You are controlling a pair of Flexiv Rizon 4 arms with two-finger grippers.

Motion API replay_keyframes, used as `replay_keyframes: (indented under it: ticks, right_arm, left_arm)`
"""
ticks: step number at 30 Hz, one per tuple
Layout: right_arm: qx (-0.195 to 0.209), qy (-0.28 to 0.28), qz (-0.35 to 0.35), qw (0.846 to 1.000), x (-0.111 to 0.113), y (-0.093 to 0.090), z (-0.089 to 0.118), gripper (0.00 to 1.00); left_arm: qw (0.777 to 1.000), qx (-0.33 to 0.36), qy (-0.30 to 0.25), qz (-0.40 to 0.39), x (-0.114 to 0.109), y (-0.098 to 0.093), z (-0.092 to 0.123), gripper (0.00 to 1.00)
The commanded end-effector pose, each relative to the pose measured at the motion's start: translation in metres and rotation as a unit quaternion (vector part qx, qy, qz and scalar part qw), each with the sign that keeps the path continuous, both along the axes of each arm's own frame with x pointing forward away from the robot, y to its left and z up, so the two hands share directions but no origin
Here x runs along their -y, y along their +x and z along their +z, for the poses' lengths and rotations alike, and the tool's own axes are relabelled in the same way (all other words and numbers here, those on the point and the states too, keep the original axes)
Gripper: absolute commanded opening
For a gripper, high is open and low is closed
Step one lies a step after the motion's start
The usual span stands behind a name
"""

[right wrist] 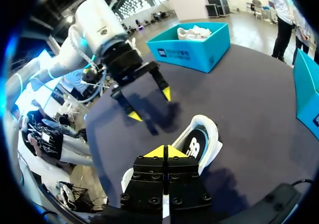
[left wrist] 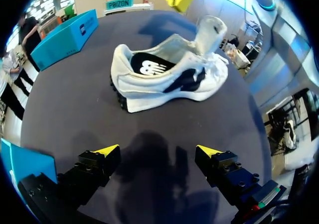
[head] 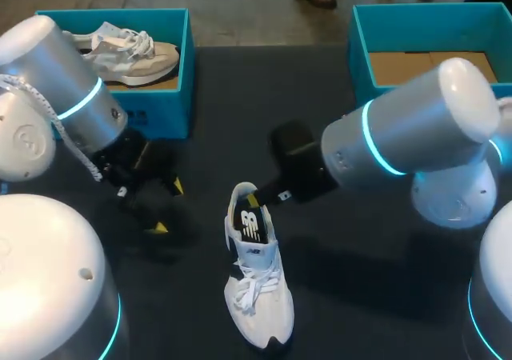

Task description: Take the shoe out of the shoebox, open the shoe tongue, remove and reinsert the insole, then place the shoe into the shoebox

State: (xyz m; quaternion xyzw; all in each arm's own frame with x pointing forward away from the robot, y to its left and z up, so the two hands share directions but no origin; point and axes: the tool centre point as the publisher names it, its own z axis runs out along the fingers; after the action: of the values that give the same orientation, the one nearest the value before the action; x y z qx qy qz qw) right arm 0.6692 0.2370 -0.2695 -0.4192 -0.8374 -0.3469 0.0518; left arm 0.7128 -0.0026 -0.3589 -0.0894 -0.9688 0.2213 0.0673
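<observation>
Two arms [head: 84, 96] [head: 400, 136] beside shoe [head: 256, 296]: left fingers [left wrist: 107, 150] apart, right fingers [right wrist: 155, 152] together.

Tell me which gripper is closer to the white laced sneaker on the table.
Right. The right gripper hangs at the heel end of the white laced sneaker; the left gripper sits apart, beside it.

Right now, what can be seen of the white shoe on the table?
The white shoe is a sneaker with a dark side stripe, white laces and a dark insole bearing a white logo. It stands upright on its sole on the dark table, tongue raised. The shut right gripper hangs by its heel.
</observation>
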Motion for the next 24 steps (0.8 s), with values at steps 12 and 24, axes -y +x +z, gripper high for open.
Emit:
replay_keyframes:
  ticks: [12,24]
  right_arm:
    - [0.068,-0.168,-0.121,0.976,-0.036,0.016,-0.040,0.00]
    - [0.051,-0.178,-0.142,0.972,-0.036,0.017,-0.046,0.00]
  left_arm:
    - [0.997,-0.014,0.025,-0.074,-0.035,0.015,0.045,1.00]
    - [0.997,-0.014,0.025,-0.074,-0.035,0.015,0.045,1.00]
